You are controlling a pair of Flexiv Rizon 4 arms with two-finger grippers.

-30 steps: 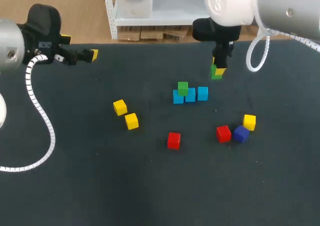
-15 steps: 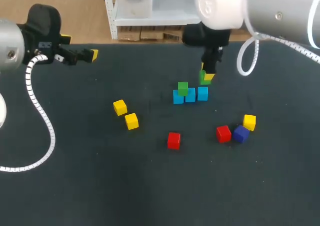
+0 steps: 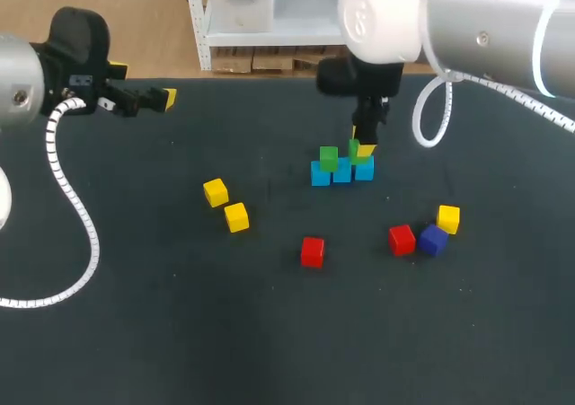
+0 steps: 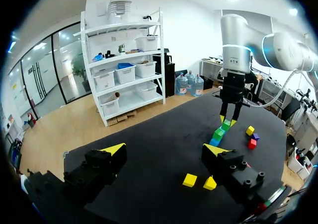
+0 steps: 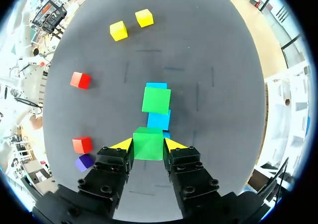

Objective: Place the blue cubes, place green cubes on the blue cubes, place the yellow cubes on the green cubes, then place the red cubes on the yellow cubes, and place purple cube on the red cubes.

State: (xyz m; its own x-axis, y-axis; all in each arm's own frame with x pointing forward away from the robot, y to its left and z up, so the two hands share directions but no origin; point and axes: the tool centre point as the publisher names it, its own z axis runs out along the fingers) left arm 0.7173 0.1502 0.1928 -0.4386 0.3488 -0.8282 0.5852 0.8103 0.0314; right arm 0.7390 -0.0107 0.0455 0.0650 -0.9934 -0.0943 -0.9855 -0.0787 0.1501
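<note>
Three blue cubes point(image 3: 341, 173) on dark table point(image 3: 180, 333)

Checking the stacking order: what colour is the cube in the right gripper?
Green; the cube shows best in the right wrist view.

blue cubes point(image 3: 341, 171): row of three | green cube point(image 3: 329, 159): atop two of them | second green cube point(image 5: 148, 143): gripped in right claw point(image 3: 359, 149), above row | yellow cubes point(image 3: 236, 216), red cubes point(image 3: 312, 251), purple cube point(image 3: 433, 241): scattered

The dark table point(image 3: 180, 315) carries three blue cubes point(image 3: 341, 173) in a row near its middle. To their left lie a yellow cube point(image 3: 215, 191) and a second yellow cube point(image 3: 236, 216). A red cube point(image 3: 312, 250) sits nearer the front. At right, a second red cube point(image 3: 402, 239) touches a purple cube point(image 3: 433, 240), with a third yellow cube point(image 3: 448, 217) just beside it.
</note>
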